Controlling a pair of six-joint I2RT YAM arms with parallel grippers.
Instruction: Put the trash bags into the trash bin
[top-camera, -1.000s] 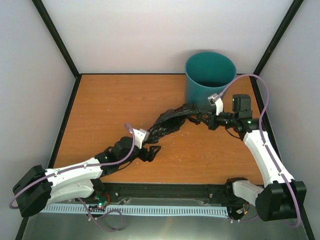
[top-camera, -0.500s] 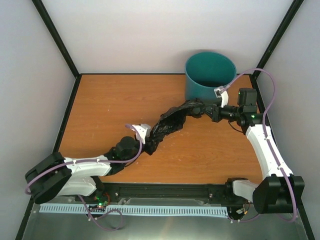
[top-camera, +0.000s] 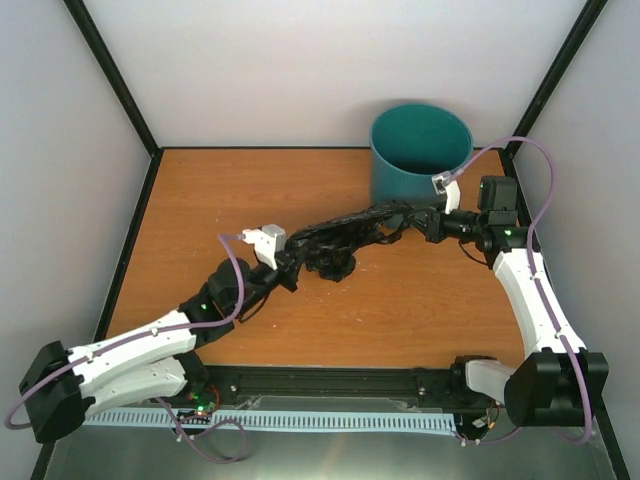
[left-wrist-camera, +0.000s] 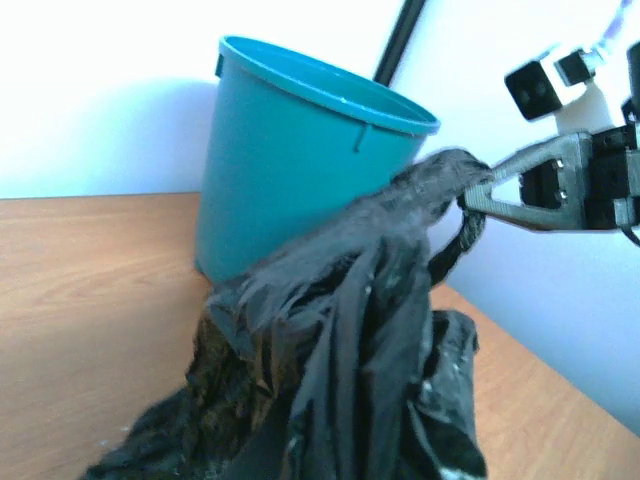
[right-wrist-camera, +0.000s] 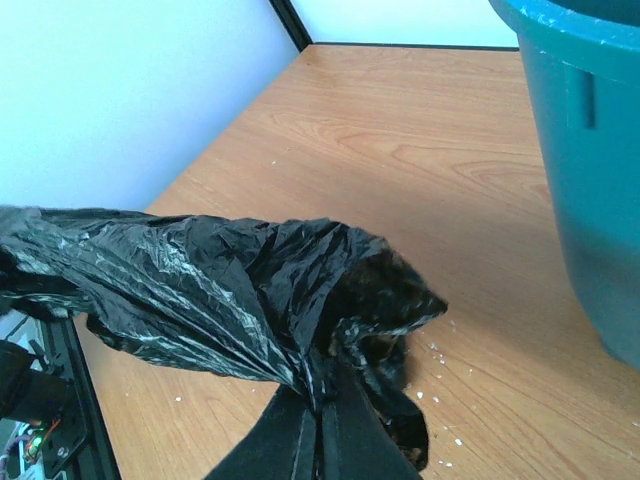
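A black, glossy, crumpled trash bag (top-camera: 340, 238) hangs stretched between my two grippers above the wooden table (top-camera: 200, 200). My left gripper (top-camera: 290, 268) is shut on its lower left end; in the left wrist view the bag (left-wrist-camera: 350, 360) covers my fingers. My right gripper (top-camera: 408, 215) is shut on the bag's upper right end, just in front of the teal trash bin (top-camera: 420, 150). The right wrist view shows my dark fingers (right-wrist-camera: 300, 445) pinched on the gathered film (right-wrist-camera: 200, 285), with the bin's wall (right-wrist-camera: 590, 170) at right. From the left wrist, the bin (left-wrist-camera: 290, 170) stands behind the bag.
The bin stands at the table's back right corner, close to the white walls and a black frame post (top-camera: 555, 80). Small white crumbs (right-wrist-camera: 440, 350) lie on the wood by the bin. A black rail (top-camera: 330, 380) runs along the near edge.
My left gripper went from open to shut on the bag's lower end and drew it up, pulling the bag taut. My right gripper rose slightly toward the bin.
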